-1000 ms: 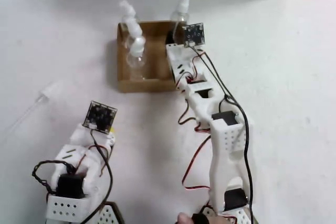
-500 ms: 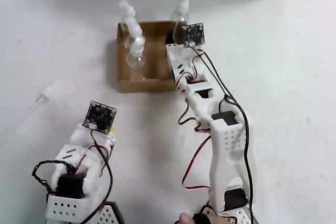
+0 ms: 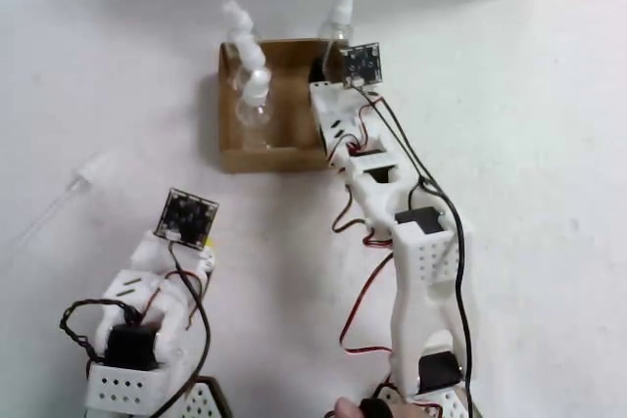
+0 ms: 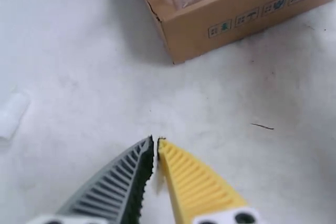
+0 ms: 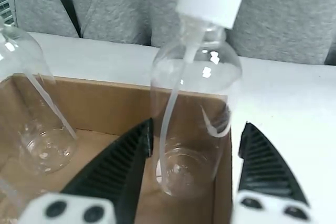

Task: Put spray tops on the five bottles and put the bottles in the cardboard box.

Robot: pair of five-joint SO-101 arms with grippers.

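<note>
Clear bottle (image 5: 197,108), capped, stands in a corner of the box (image 5: 105,103) between the parted jaws of our right gripper (image 5: 197,127), spread, we judge, to release it, while the left gripper (image 4: 156,140) hangs shut and empty.

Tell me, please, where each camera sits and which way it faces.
High view: fixed above the table, looking down; the left arm, the right arm and the cardboard box show.
Left wrist view: on the left arm, facing across the table toward the box; the left gripper, shut, shows.
Right wrist view: on the right arm, facing into the box; the right gripper, open, flanks a bottle.
Shared: all show the box.
</note>
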